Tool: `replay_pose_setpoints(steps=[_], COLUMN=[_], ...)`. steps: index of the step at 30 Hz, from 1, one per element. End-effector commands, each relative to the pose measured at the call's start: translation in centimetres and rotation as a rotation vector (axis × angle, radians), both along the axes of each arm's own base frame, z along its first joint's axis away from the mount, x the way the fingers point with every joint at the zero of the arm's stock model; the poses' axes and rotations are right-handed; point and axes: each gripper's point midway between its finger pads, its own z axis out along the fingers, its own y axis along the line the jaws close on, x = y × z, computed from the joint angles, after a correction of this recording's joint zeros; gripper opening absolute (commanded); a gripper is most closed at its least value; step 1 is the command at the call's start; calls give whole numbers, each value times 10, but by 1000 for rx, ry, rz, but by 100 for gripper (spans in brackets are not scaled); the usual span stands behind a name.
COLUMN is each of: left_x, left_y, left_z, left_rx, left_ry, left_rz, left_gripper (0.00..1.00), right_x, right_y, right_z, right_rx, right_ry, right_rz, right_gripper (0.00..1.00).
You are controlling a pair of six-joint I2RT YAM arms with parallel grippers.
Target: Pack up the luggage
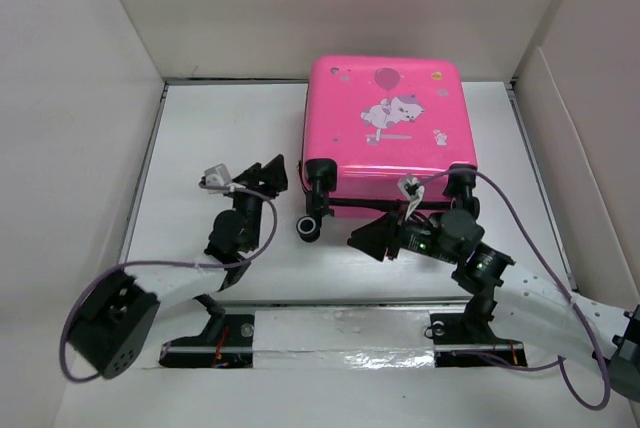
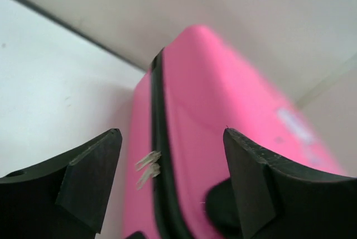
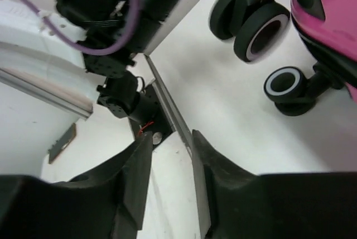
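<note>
The luggage (image 1: 390, 128) is a glossy hot-pink suitcase with a cartoon animal and balloon print. It lies flat and closed at the back of the table, black wheels (image 1: 310, 226) toward me. My left gripper (image 1: 272, 176) is open and empty just off its front left corner. In the left wrist view the left gripper (image 2: 172, 133) frames the pink shell (image 2: 223, 94), its black zipper trim (image 2: 162, 155) and pale zipper pulls (image 2: 148, 166). My right gripper (image 1: 362, 240) points left just in front of the suitcase. In its own view the right gripper (image 3: 170, 135) is narrowly open with nothing between the fingers.
White walls (image 1: 70, 98) enclose the table on the left, back and right. Purple cables (image 1: 265, 228) loop off both arms. A metal rail (image 1: 340, 333) runs along the near edge between the arm bases. The right wrist view shows the suitcase wheels (image 3: 262, 29) and the left arm (image 3: 128, 15).
</note>
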Motion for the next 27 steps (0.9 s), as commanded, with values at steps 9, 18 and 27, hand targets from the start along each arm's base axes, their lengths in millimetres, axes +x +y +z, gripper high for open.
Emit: replay_pose_setpoints(steps=[9, 18, 27], left_x=[-69, -119, -129], left_y=[14, 31, 38], left_z=[88, 135, 155], left_rx=[-195, -192, -190], left_ry=[-57, -75, -106], left_rz=[-171, -254, -264], left_gripper=[85, 95, 96], right_x=[48, 50, 50], right_y=[-69, -236, -265], right_z=[89, 153, 132], right_rx=[-169, -98, -119], right_ry=[-288, -317, -292], right_rz=[-420, -1086, -1221], right_gripper=[63, 100, 100])
